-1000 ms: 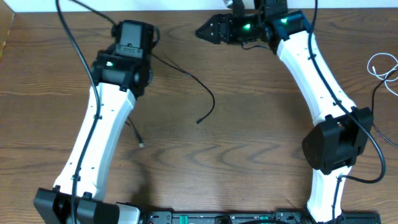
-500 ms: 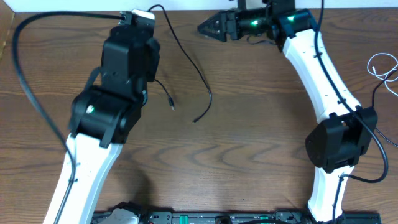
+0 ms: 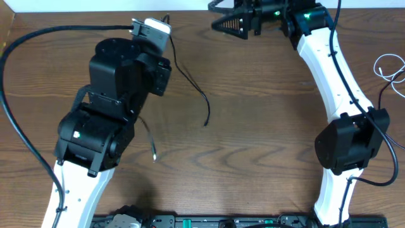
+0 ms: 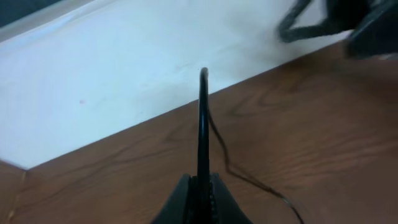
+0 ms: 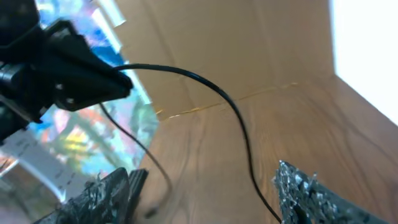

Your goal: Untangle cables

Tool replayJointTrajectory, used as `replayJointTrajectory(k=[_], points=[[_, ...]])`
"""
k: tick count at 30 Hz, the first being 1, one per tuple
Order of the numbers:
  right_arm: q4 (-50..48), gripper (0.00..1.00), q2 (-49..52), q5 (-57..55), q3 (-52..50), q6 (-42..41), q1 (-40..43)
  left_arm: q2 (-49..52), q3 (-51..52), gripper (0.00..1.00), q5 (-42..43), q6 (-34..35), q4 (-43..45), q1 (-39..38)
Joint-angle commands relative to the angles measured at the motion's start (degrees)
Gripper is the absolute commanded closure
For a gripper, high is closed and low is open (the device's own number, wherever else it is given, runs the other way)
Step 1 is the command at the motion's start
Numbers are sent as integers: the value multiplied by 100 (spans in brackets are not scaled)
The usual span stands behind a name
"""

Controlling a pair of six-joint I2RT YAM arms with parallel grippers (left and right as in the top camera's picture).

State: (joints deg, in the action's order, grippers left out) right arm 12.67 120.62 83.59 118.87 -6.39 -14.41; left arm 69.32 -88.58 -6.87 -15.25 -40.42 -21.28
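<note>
My left gripper [image 4: 200, 183] is shut on a thin black cable [image 4: 203, 124] that stands straight up from between its fingers. Overhead, the left gripper [image 3: 163, 25] is raised near the table's back edge. The black cable [image 3: 201, 95] hangs from it and curves down to a free plug end [image 3: 205, 125]. A second thin cable end [image 3: 154, 158] lies beside the left arm. My right gripper [image 3: 218, 16] is open at the back edge. In the right wrist view the black cable [image 5: 239, 124] arcs ahead of the right gripper [image 5: 205, 199], untouched by its fingers.
A white cable [image 3: 389, 66] lies coiled at the table's right edge, with a dark cord [image 3: 385, 95] just below it. The thick black robot cable [image 3: 38, 38] loops over the left side. A white wall [image 4: 124, 74] borders the table's back edge.
My left arm has swung up and toward the camera, lifting the black cable, whose free end has drifted slightly right. The right gripper has shifted a little toward the back edge, still open.
</note>
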Motion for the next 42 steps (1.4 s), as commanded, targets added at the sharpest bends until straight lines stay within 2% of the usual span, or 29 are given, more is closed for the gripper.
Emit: replayJointTrajectory(k=[1, 9, 18, 23, 26, 28, 32, 33, 37, 38, 39, 40, 42], points=[[-24, 30, 72, 531, 20, 608, -262, -70, -52, 92, 221, -70, 28, -254], [-24, 32, 103, 463, 20, 1187, -575, -227, -52, 93, 332, -52, 26, -623], [-87, 30, 103, 247, 20, 1379, -566, -520, -55, 92, 525, 254, 22, -981], [-374, 29, 103, 592, 20, 1311, -573, -535, -52, 92, 540, 313, -22, -1095], [-365, 32, 103, 592, 20, 1263, -645, -533, -52, 93, 540, 313, -50, -1095], [-372, 40, 103, 592, 20, 1241, -691, -533, -52, 92, 540, 313, -66, -1095], [-538, 92, 101, 494, 20, 922, -680, -533, -52, 93, 540, 313, -87, -1095], [-538, 99, 101, 363, 20, 728, -654, -533, -52, 93, 540, 313, -90, -1095], [-507, 99, 101, -245, 20, -459, -444, -533, -52, 92, 540, 313, -90, -1095], [-461, 99, 101, -426, 20, -737, -374, -533, -52, 89, 540, 313, -90, -1095], [-424, 99, 101, -584, 20, -927, -315, -533, -52, 83, 540, 313, -90, -1095], [-407, 99, 101, -981, 20, -1274, -175, -533, -52, 68, 540, 313, -90, -1095], [-415, 99, 94, -1386, 28, -1641, 9, -533, -52, 58, 540, 313, -90, -1095]])
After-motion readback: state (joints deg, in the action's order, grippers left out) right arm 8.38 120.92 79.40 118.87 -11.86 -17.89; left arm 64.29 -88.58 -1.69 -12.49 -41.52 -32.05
